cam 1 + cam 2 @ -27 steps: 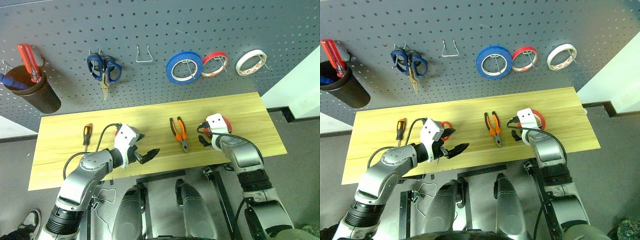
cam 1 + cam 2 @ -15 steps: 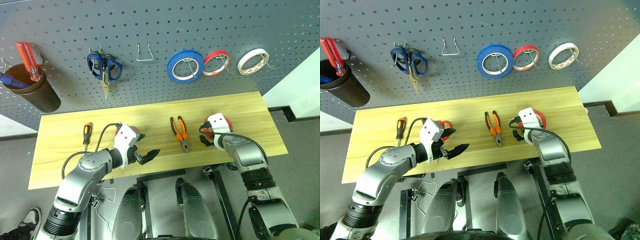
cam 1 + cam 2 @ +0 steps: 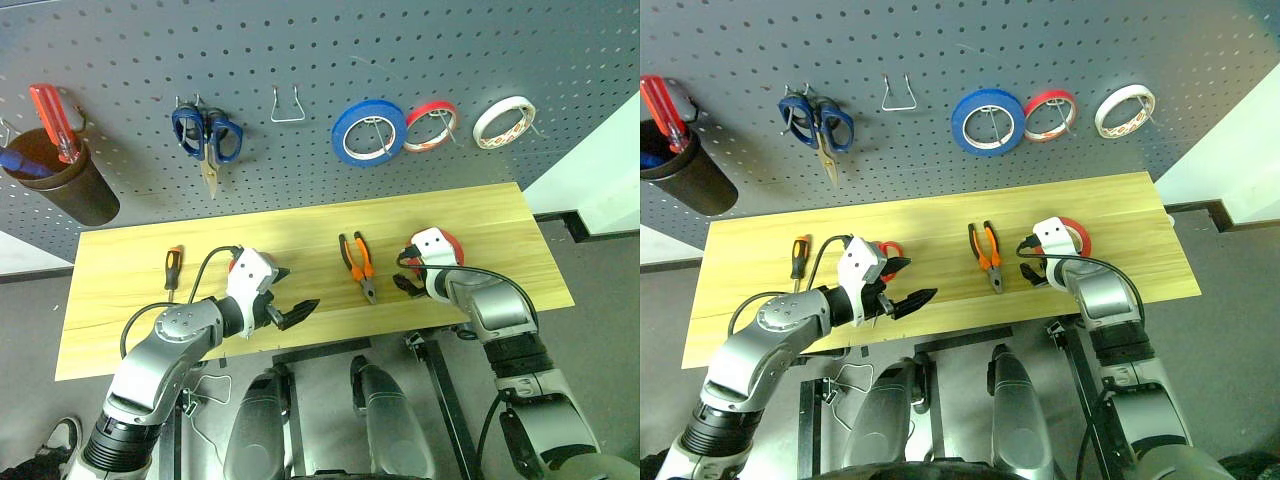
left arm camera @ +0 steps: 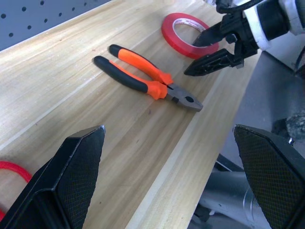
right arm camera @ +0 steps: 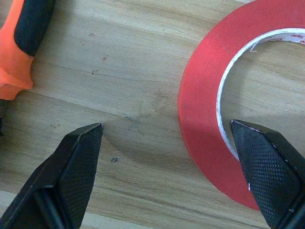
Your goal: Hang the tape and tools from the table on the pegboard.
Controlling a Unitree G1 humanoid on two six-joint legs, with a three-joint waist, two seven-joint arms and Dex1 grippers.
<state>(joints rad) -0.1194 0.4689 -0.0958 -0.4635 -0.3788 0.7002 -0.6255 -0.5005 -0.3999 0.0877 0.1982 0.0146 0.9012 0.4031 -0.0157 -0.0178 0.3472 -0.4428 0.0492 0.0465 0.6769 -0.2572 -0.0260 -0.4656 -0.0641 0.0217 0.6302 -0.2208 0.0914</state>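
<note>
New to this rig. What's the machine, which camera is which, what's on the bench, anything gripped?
It's a two-armed humanoid robot. The two wide pictures come from its head, looking down; the two close-ups come from cameras on its wrists.

On the table lie a small screwdriver, red-handled scissors partly hidden by the left arm, pliers and the red tape. The pegboard behind already carries other scissors and three tape rolls.

The left gripper is open and empty. The right gripper is open, one finger inside the roll, nothing gripped.
</note>
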